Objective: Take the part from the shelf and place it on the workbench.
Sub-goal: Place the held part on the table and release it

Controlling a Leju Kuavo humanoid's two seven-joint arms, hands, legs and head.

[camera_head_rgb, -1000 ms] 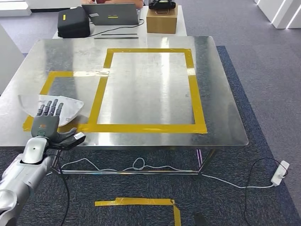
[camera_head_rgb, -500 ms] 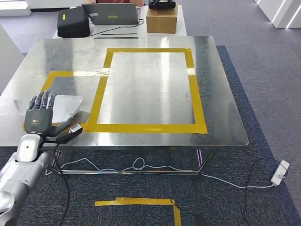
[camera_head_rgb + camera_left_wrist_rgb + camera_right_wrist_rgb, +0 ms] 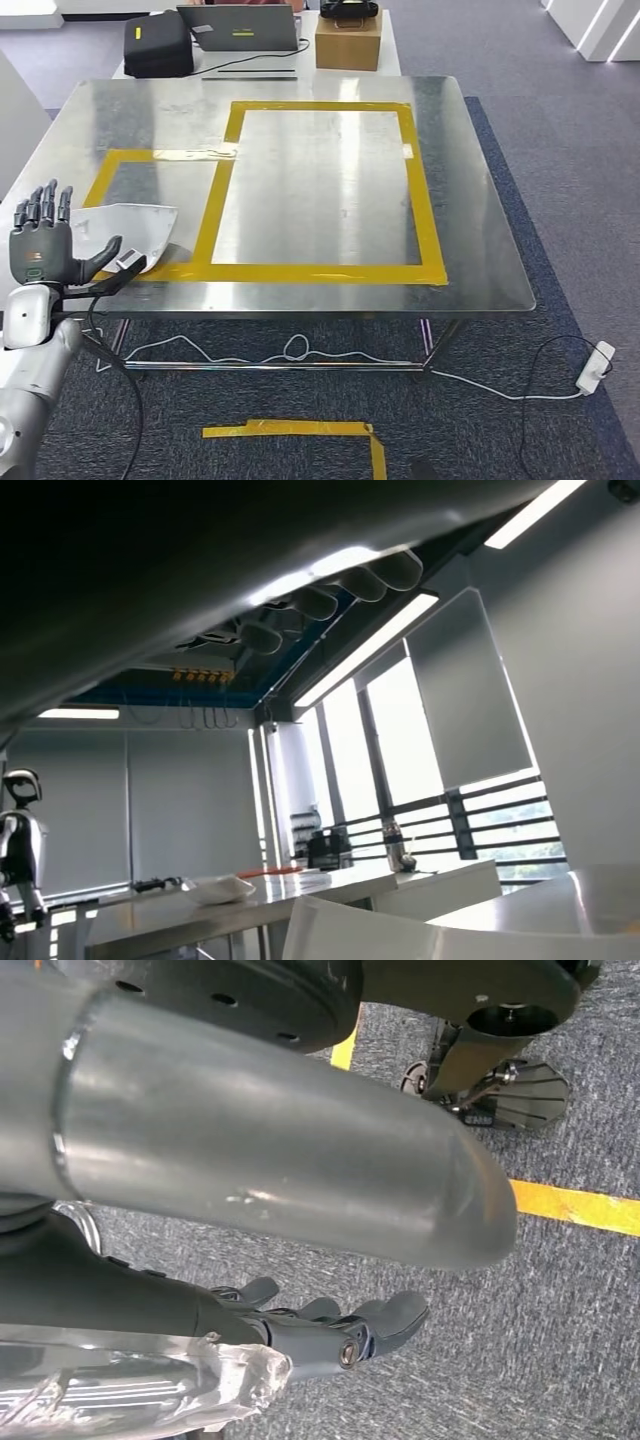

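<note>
Steel workbench (image 3: 468, 250) marked with yellow tape (image 3: 317, 272), on grey carpet. Left hand (image 3: 44, 245) empty, fingers spread upright, just off the bench's near left corner. Right hand (image 3: 332, 1325) hangs over the floor, fingers loosely extended, holding nothing. Part (image 3: 140, 232), a thin pale sheet, lies across the small taped box's left and near edges; probably light, flexible and slick, best taken at an edge.

A steel worktop (image 3: 468, 250) stands on dark blue-grey carpet (image 3: 573, 180), its surface marked with yellow tape rectangles (image 3: 426, 225). Behind its far edge a white desk (image 3: 385, 45) carries a laptop (image 3: 241, 28), a black case (image 3: 157, 45) and a cardboard box (image 3: 347, 42). A white cable (image 3: 302, 350) trails under the worktop to a power strip (image 3: 595, 366) by the right edge. More yellow tape (image 3: 302, 430) marks the floor in front. Ceiling strip lights (image 3: 362, 650) and tall windows with blinds (image 3: 468, 710) brighten the room.
</note>
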